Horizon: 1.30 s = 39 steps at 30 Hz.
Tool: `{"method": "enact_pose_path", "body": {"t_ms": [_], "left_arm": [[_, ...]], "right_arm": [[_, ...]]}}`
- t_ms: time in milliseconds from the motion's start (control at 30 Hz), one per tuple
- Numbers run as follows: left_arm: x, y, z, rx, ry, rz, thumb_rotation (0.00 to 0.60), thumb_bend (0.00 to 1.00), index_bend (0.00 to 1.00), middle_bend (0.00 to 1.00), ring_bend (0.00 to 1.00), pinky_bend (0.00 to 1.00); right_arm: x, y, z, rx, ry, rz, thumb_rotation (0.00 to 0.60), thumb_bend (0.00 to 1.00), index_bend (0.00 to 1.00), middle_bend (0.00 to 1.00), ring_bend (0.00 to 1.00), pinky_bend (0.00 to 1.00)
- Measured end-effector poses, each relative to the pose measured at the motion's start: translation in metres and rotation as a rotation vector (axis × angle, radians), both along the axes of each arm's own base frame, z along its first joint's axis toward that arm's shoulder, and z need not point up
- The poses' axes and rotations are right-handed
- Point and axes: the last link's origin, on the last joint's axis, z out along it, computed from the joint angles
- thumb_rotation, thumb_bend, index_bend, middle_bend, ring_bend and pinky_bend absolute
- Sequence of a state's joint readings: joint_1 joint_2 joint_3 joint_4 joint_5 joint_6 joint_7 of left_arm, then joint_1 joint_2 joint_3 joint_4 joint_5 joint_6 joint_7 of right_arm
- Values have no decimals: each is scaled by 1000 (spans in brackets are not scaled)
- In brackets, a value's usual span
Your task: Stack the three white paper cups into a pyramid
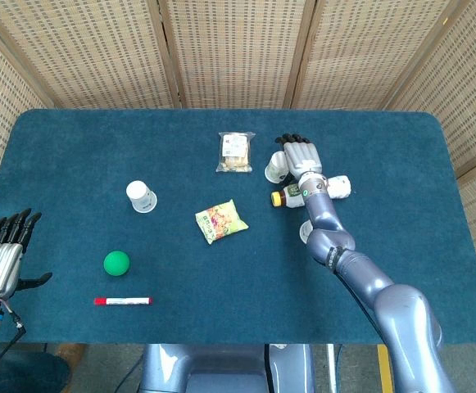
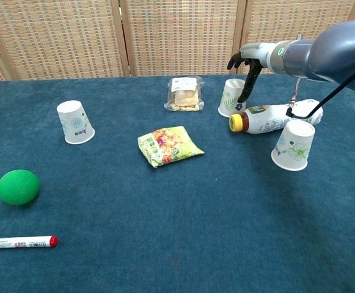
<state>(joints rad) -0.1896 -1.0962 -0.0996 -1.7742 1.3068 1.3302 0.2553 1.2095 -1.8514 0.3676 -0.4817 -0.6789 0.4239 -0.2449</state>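
Three white paper cups stand upside down on the blue table. One is at the left (image 1: pixel 141 196) (image 2: pixel 75 122). One is at the far middle (image 1: pixel 275 169) (image 2: pixel 231 97). One is at the right (image 2: pixel 293 144), mostly hidden under my right arm in the head view (image 1: pixel 305 232). My right hand (image 1: pixel 299 155) (image 2: pixel 251 56) hovers over the far middle cup with its fingers spread, its thumb hanging by the cup's right side, holding nothing. My left hand (image 1: pixel 0 258) is open, over the table's front left corner, shown only in the head view.
A plastic bottle (image 2: pixel 276 116) lies on its side between the two right cups. A snack packet (image 2: pixel 168 145) lies mid-table and a clear cracker bag (image 2: pixel 185 93) sits behind it. A green ball (image 2: pixel 18 186) and a red-capped marker (image 2: pixel 18 242) lie front left.
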Motion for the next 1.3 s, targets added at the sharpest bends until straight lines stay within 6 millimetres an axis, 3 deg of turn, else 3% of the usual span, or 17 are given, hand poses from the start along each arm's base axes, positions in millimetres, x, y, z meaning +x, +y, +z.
{"method": "enact_pose_path", "body": {"t_ms": [167, 300, 433, 733, 1000, 1133, 1300], "left_arm": [[-1, 1, -1, 2, 4, 4, 600, 0, 0, 0, 0, 0], [-1, 3, -2, -2, 8, 10, 600, 0, 0, 0, 0, 0], [-1, 3, -3, -3, 11, 11, 600, 0, 0, 0, 0, 0], [3, 0, -4, -9, 7, -9, 600, 0, 0, 0, 0, 0], [9, -9, -2, -16, -12, -52, 600, 0, 0, 0, 0, 0], [12, -14, 0, -24, -22, -78, 600, 0, 0, 0, 0, 0], [15, -21, 1, -34, -36, -103, 600, 0, 0, 0, 0, 0]], "right_arm": [[2, -3, -10, -3, -1, -16, 600, 284, 311, 341, 285, 360], [5, -3, -14, -19, -5, -9, 600, 384, 484, 494, 450, 530], [8, -4, -11, -69, -12, 12, 600, 478, 560, 553, 514, 598], [13, -4, -3, -121, -32, 99, 600, 496, 565, 558, 520, 607], [39, 5, 6, -107, -91, 250, 600, 500, 565, 558, 520, 607], [56, 24, 7, -45, -135, 334, 600, 500, 564, 558, 520, 608], [78, 70, 8, 76, -176, 437, 600, 500, 564, 558, 520, 607]]}}
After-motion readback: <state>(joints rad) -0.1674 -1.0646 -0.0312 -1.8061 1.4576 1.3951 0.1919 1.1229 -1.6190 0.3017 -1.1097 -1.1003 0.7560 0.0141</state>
